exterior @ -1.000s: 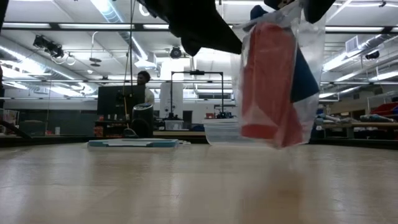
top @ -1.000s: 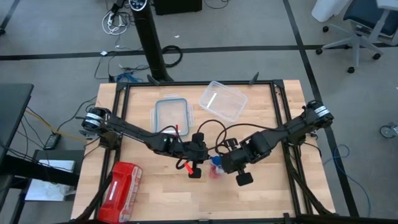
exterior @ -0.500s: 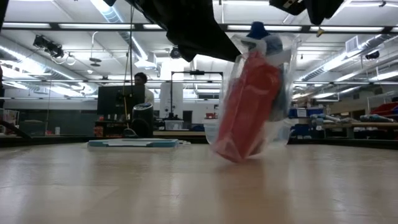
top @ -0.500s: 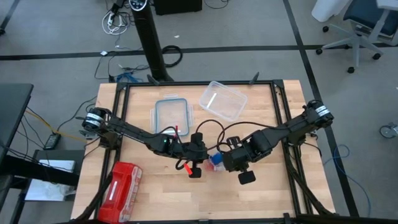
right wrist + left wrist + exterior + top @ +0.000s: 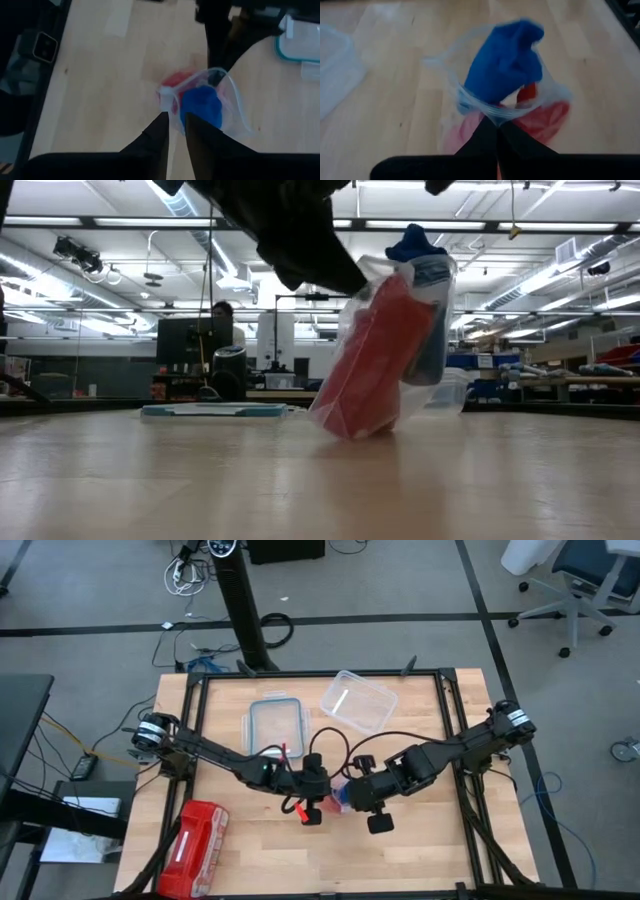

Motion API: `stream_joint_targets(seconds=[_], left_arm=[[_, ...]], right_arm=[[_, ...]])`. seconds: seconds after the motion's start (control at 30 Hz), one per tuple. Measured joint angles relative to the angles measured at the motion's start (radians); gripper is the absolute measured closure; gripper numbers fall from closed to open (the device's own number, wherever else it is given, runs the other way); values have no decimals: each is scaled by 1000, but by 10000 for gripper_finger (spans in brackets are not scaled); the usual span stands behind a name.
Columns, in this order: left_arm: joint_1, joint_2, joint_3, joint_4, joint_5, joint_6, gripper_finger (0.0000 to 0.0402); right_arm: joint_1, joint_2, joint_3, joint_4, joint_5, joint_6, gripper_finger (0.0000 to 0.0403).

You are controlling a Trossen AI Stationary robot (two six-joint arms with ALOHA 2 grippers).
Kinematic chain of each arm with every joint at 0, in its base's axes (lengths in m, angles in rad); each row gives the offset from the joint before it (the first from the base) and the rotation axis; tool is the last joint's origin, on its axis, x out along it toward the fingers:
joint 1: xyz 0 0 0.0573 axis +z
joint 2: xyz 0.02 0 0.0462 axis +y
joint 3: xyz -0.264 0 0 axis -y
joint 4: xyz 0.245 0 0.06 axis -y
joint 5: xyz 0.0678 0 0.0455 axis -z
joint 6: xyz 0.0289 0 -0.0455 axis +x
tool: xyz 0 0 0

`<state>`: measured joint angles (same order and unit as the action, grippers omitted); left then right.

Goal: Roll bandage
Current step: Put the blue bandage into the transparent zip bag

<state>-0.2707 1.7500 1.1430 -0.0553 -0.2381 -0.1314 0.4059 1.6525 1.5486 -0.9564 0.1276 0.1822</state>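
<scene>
A clear plastic bag (image 5: 375, 350) holds red-pink fabric rolls (image 5: 365, 365). The blue bandage (image 5: 505, 60) sticks out of the bag's open top; it also shows in the low view (image 5: 415, 245) and the right wrist view (image 5: 200, 107). The bag leans, with its lower end (image 5: 350, 425) on the table. My left gripper (image 5: 318, 795) and my right gripper (image 5: 352, 792) meet over the bag (image 5: 335, 798) at mid table. Only the left is shut on the bag's rim. My left gripper pinches the bag's rim (image 5: 492, 114) between its two fingers, from above. The bag hangs below, tilted, with its lower end on the table. My right gripper is slightly open and closing, above the blue bandage.
A red zip pouch (image 5: 195, 845) lies at the near left. A teal-rimmed lid (image 5: 278, 725) and a clear container (image 5: 358, 700) sit toward the far edge; they also show behind the bag in the low view, lid (image 5: 215, 410) and container (image 5: 445, 392).
My left gripper has gone down a little with the bag; my right gripper has gone up a little. The bag hung upright and clear of the table; now it leans, with its lower end on the wood.
</scene>
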Motion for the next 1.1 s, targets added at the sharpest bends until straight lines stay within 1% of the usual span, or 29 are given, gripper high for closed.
stream_joint_targets(seconds=[0.13, 0.27, 0.57, 0.73, 0.87, 0.93, 1.1], left_arm=[[2, 0, -34, 19, -2, -10, 401], [2, 0, -43, 24, -19, -11, 401], [2, 0, -43, 20, -23, -8, 401], [2, 0, -43, 20, -23, -8, 401], [2, -5, -45, 45, -22, -3, 401], [2, -16, -45, 58, -21, 5, 401], [2, -42, -42, 52, -27, 15, 401]], right_arm=[[-20, 13, 0, 13, -17, -4, 347], [-44, 55, 0, 14, -29, -38, 349], [-86, 57, 0, -20, -9, -44, 355], [-92, 57, 0, -82, 12, -6, 361], [-95, 66, 0, -51, 44, -30, 367], [-102, 86, 1, -26, 37, -49, 370], [-121, 129, 0, -30, 24, -55, 378]])
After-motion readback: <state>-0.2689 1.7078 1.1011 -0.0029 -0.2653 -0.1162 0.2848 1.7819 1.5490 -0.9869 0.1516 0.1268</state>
